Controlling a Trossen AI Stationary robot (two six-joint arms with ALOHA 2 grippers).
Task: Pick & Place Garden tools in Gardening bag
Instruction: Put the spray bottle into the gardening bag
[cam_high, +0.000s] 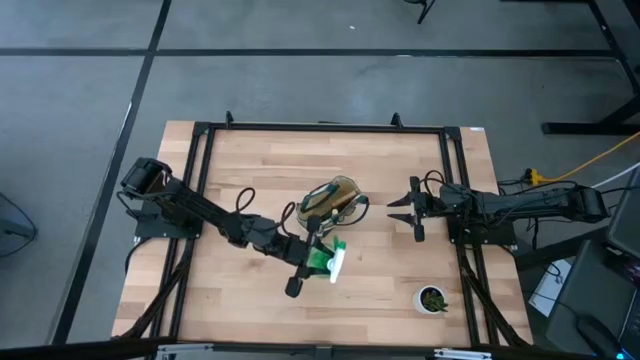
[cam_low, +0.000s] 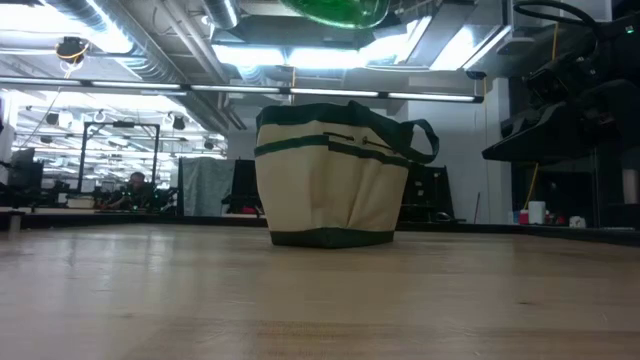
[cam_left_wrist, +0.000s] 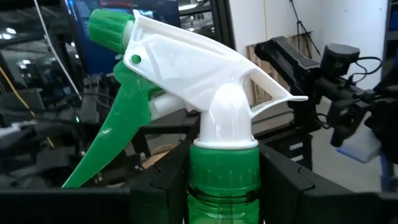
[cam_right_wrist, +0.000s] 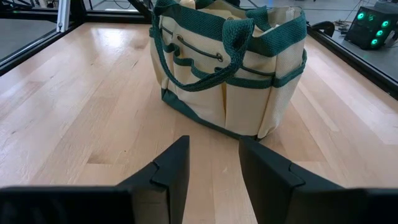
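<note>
The left gripper pinches the spray bottle by its neck, held up in the air just beside the bag. The carry is under way; next, lift it over the bag's mouth and let go. Beyond the bag, the right gripper waits, fingers spread

Bright overhead ceiling strip lights glare in the low view. Wooden table evenly lit, soft shadows. Left wrist background blurred.

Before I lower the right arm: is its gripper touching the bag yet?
Apart. In the right wrist view the right gripper is open, and bare wooden table shows between its fingertips and the bag.
</note>
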